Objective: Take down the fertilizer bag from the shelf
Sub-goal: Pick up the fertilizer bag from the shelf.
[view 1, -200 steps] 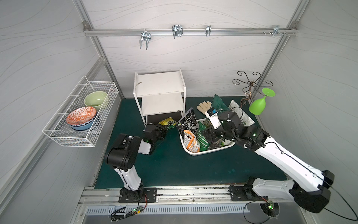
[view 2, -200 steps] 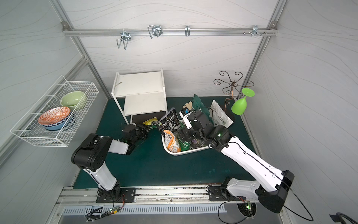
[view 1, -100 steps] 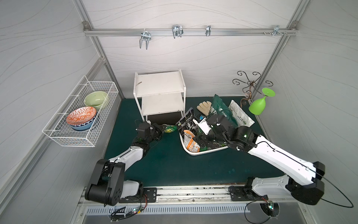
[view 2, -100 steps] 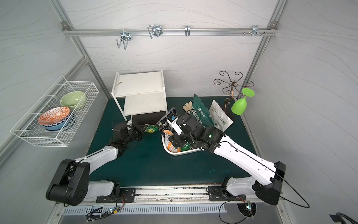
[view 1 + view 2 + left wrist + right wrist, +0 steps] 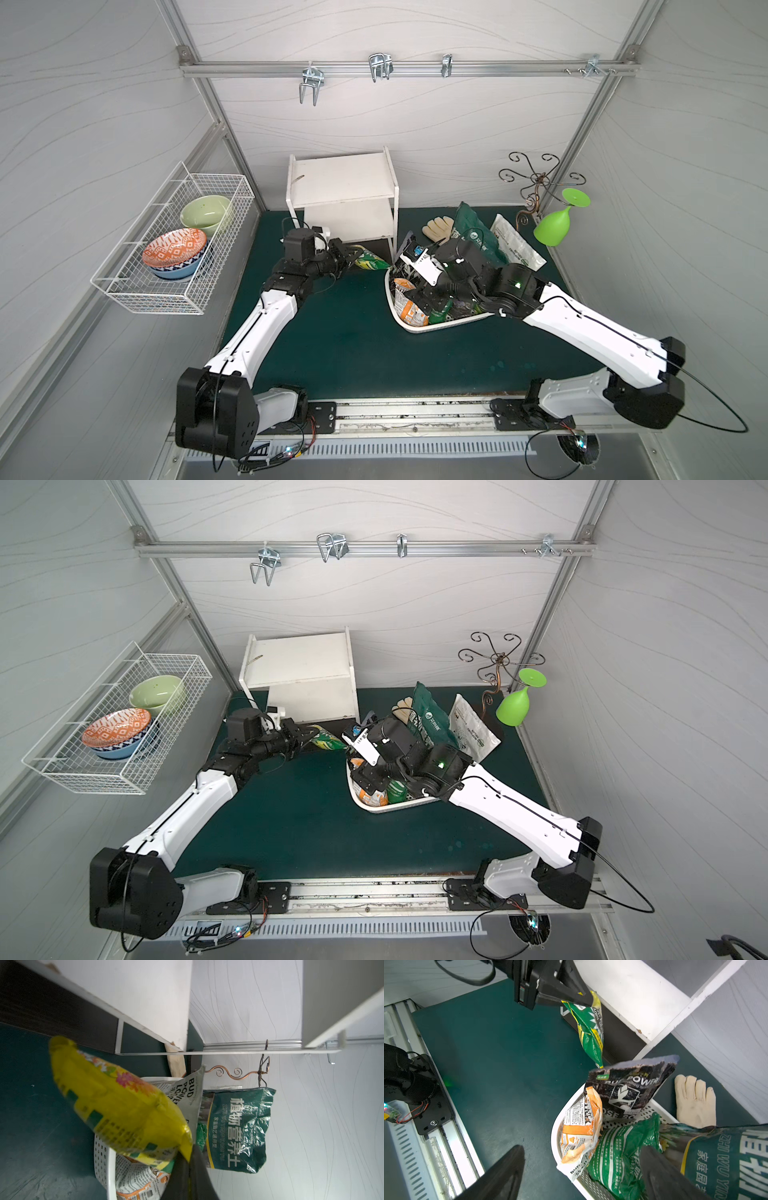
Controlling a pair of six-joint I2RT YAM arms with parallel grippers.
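Left pincer (image 5: 351,257): clamped on a corner of the fertilizer bag (image 5: 372,262), so the bag hangs free.
Fertilizer bag: clear of the shelf (image 5: 345,178), dangling just beyond the fingertips.
Right pincer (image 5: 583,1147): apart, empty, above the basket (image 5: 556,1126).

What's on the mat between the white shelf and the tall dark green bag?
A cream work glove lies flat there, between the shelf and the dark green bag, clearest in a top view.

Left gripper (image 5: 351,254) closed, right gripper (image 5: 580,1169) wide
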